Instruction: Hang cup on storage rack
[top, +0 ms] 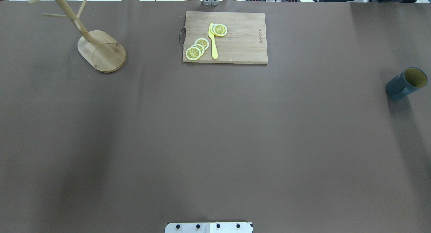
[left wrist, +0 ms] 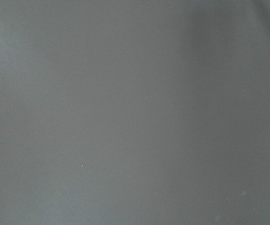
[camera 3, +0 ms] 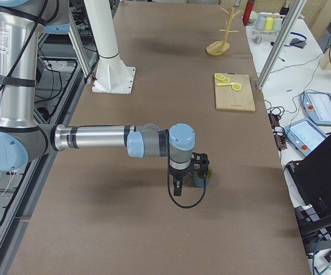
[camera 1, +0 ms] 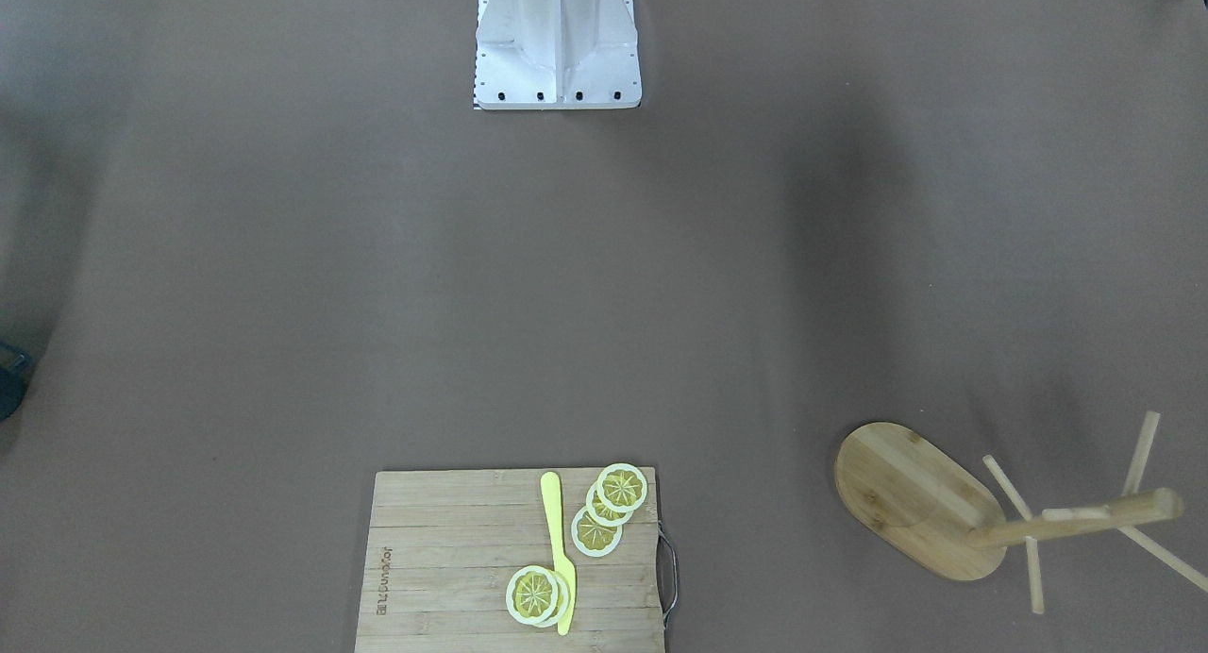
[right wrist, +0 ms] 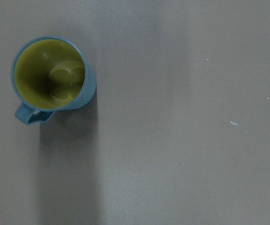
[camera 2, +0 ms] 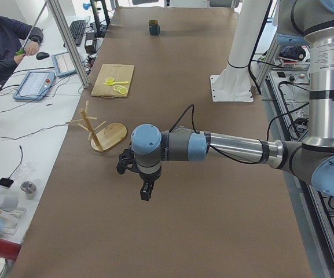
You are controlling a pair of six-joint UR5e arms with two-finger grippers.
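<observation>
The dark teal cup (top: 405, 83) with a yellow-green inside stands upright at the table's far right edge. In the right wrist view the cup (right wrist: 53, 77) is at the upper left, its handle pointing to the lower left. The bamboo storage rack (top: 102, 51) stands at the far left; it also shows in the front view (camera 1: 920, 497). My right gripper (camera 3: 176, 187) hangs above the table beside the cup (camera 3: 206, 175). My left gripper (camera 2: 146, 191) hangs above bare table, nearer than the rack (camera 2: 106, 134). I cannot tell whether either gripper is open or shut.
A slatted bamboo cutting board (top: 240, 41) with lemon slices (top: 197, 48) and a yellow knife (top: 213, 41) lies at the far middle. The robot's white base (camera 1: 557, 58) stands at the near edge. An operator (camera 2: 4, 40) sits beyond the far side.
</observation>
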